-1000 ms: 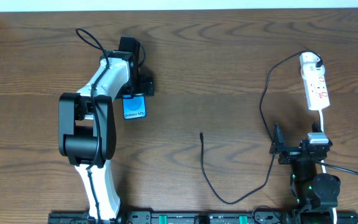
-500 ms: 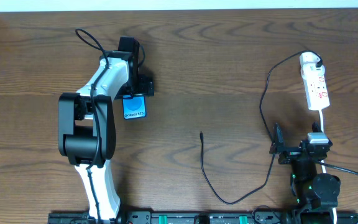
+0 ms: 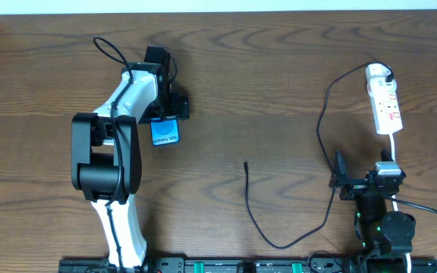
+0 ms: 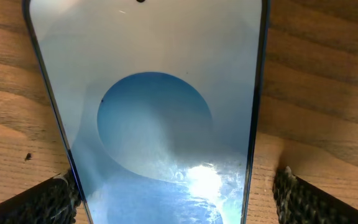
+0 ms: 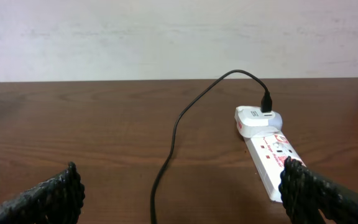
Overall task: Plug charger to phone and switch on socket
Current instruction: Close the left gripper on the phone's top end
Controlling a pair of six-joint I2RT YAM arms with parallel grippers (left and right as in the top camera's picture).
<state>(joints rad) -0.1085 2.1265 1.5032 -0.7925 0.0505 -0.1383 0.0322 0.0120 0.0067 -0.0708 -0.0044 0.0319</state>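
Observation:
The phone (image 3: pixel 165 133) lies flat on the table at the left, its blue screen up. My left gripper (image 3: pixel 165 106) is open and low over it, one finger on each side; in the left wrist view (image 4: pixel 179 199) the phone (image 4: pixel 166 124) fills the space between the fingers, with a gap on the right. The charger cable (image 3: pixel 321 121) runs from its free tip (image 3: pixel 246 162) at mid-table to the white plug head (image 3: pixel 378 73), which sits in the socket (image 3: pixel 388 106). My right gripper (image 3: pixel 364 180) is open wide and empty at the front right, facing the socket (image 5: pixel 272 162) and the cable (image 5: pixel 173 130).
The socket's thick white cord (image 3: pixel 393 148) runs toward the right arm's base. The cable loops near the front edge (image 3: pixel 279 244). A pale wall rises behind the far table edge (image 5: pixel 166 37).

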